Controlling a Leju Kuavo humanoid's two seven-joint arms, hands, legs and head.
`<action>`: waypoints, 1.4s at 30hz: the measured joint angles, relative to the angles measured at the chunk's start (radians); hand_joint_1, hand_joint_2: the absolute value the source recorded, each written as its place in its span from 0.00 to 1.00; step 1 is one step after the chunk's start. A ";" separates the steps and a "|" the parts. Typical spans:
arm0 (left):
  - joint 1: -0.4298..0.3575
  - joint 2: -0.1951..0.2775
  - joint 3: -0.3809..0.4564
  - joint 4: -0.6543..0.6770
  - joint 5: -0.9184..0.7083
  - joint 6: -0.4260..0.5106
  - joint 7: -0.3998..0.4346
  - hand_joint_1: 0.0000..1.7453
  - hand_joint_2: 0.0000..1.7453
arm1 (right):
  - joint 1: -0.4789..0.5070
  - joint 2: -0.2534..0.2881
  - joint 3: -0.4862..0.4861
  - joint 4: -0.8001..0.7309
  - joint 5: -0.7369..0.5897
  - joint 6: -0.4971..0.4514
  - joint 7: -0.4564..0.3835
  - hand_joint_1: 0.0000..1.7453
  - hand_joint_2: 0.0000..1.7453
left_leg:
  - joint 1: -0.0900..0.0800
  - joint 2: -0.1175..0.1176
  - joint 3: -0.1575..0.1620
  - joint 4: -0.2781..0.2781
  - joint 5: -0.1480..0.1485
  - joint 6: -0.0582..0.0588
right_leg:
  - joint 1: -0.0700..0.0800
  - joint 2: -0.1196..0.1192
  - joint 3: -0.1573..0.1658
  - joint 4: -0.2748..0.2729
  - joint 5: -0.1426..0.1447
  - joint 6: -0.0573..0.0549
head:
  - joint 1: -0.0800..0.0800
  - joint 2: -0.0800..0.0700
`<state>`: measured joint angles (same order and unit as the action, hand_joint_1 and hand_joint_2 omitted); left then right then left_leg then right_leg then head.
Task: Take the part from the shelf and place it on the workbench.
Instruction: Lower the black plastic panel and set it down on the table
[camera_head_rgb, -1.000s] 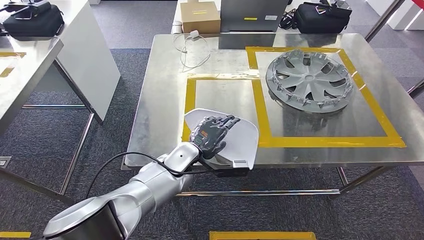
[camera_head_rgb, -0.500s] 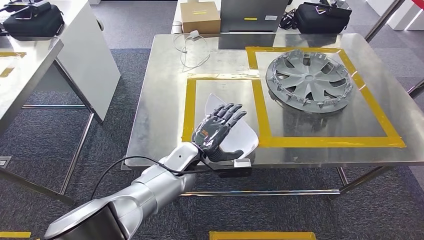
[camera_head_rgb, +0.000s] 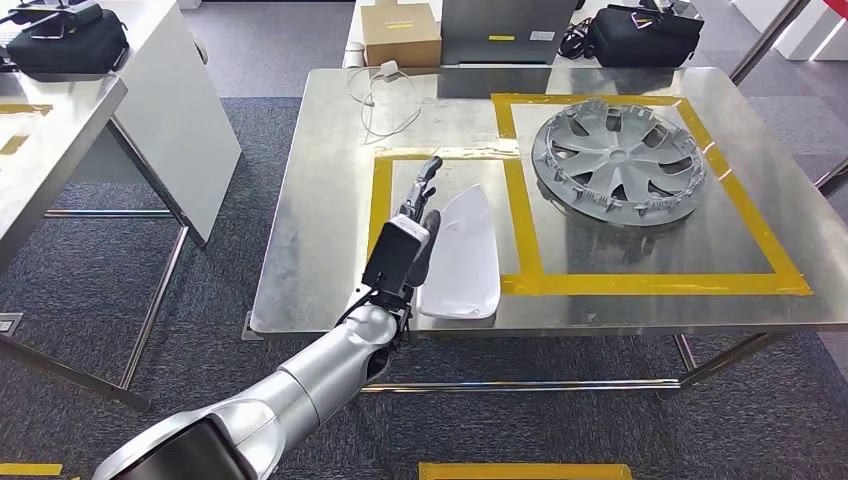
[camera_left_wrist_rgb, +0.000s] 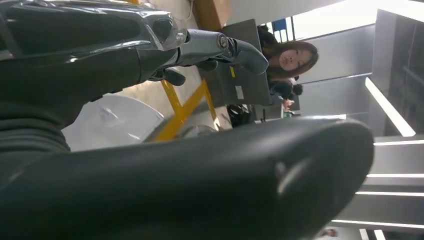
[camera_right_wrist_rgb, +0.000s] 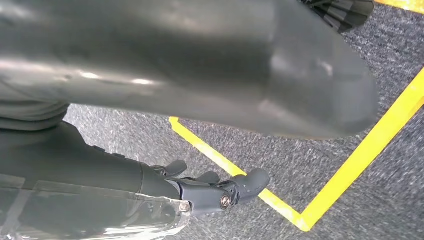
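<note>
The part, a white curved shell (camera_head_rgb: 462, 255), lies on the steel workbench (camera_head_rgb: 320, 200) near its front edge, mostly inside the small yellow-taped square (camera_head_rgb: 380, 200). My left hand (camera_head_rgb: 408, 240) stands edge-on at the shell's left side, fingers stretched toward the far side and holding nothing. The left wrist view shows the shell (camera_left_wrist_rgb: 110, 122) between the long fingers (camera_left_wrist_rgb: 220, 45) and the thick thumb, which are spread apart. My right hand (camera_right_wrist_rgb: 200, 190) hangs over the carpet with loosely extended fingers and nothing in it.
A grey hubcap (camera_head_rgb: 618, 160) fills the larger taped square to the right. A white cable (camera_head_rgb: 385, 95), a cardboard box (camera_head_rgb: 400, 33) and a black bag (camera_head_rgb: 640, 35) sit at the back. Another table (camera_head_rgb: 40, 150) stands left. A person (camera_left_wrist_rgb: 290, 55) sits beyond the bench.
My left hand lay palm-down on the shell at the bench's front edge; it has since lifted off and turned edge-on at its left. The shell has turned and now lies further in.
</note>
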<state>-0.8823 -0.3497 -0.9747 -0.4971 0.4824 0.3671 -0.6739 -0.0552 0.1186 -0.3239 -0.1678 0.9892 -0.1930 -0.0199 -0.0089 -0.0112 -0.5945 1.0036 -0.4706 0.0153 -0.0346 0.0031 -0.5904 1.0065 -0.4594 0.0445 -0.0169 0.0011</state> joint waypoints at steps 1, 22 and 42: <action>0.011 0.000 0.013 -0.035 0.059 -0.025 -0.014 0.00 0.00 | 0.000 0.000 -0.005 0.000 -0.003 0.000 0.001 0.00 0.00 | 0.000 0.000 0.000 0.000 0.000 0.000 | 0.000 0.000 0.000 0.000 0.000 0.000 | 0.000 0.000; 0.542 0.109 0.653 -1.004 -0.399 -0.151 -0.029 0.00 0.00 | 0.013 -0.014 -0.042 0.000 0.031 0.007 -0.018 0.00 0.00 | 0.001 0.001 0.000 -0.001 -0.001 0.000 | 0.001 0.002 0.000 0.000 -0.002 0.000 | 0.000 0.000; 0.761 0.156 0.807 -1.345 -0.410 -0.141 -0.029 0.00 0.00 | 0.004 -0.014 -0.041 0.000 0.059 0.019 -0.033 0.00 0.00 | -0.003 0.000 0.000 0.000 -0.003 0.002 | -0.002 0.002 0.001 -0.001 -0.002 0.002 | 0.000 0.000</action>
<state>-0.1212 -0.1941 -0.1677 -1.8425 0.0729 0.2262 -0.7031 -0.0517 0.1051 -0.3647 -0.1678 1.0483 -0.1743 -0.0534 -0.0117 -0.0110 -0.5944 1.0040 -0.4732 0.0171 -0.0367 0.0047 -0.5891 1.0055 -0.4611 0.0460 -0.0167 0.0011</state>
